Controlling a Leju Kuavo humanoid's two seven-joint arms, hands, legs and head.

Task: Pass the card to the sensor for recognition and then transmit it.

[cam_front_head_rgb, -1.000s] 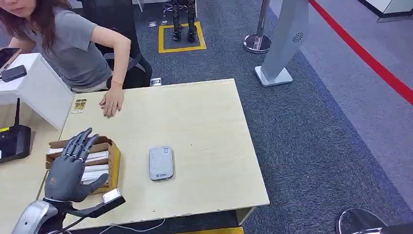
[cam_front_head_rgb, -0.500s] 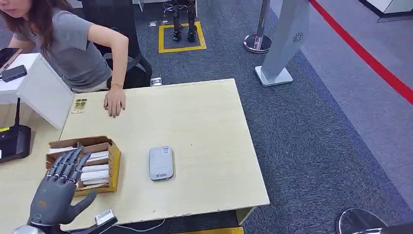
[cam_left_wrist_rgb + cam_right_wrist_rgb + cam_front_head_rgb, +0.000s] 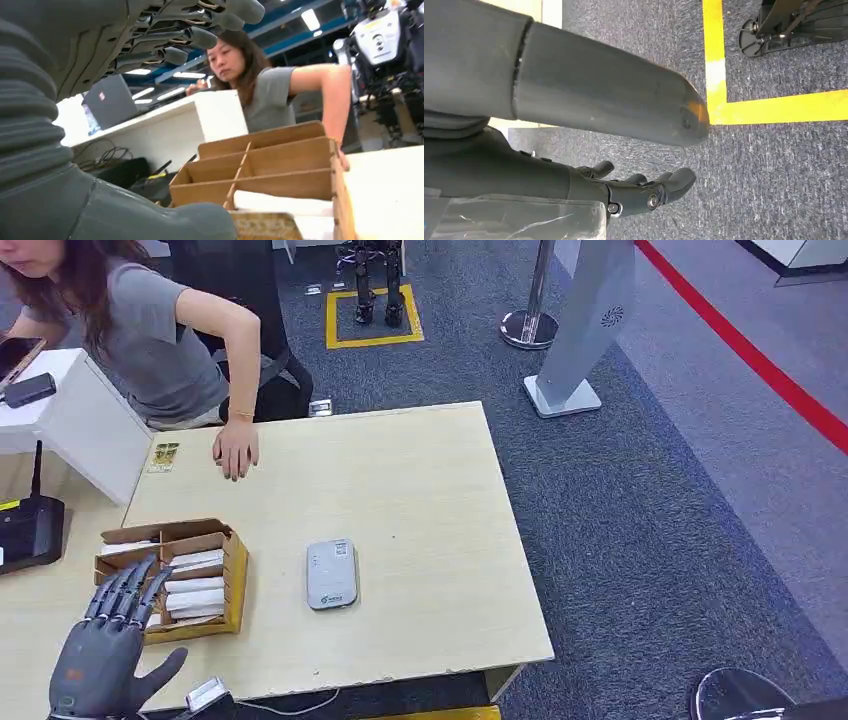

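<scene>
Left hand (image 3: 100, 665) spread (holding nothing), beside card box (image 3: 235, 570)

Head view high above table (image 3: 420, 480), looking down; left wrist low beside card box (image 3: 170, 575); right wrist facing carpet (image 3: 774, 175)

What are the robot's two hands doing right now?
Left hand: open, fingers spread, holding nothing.
Right hand: hanging over the carpet, fingers open, holding nothing.
</scene>
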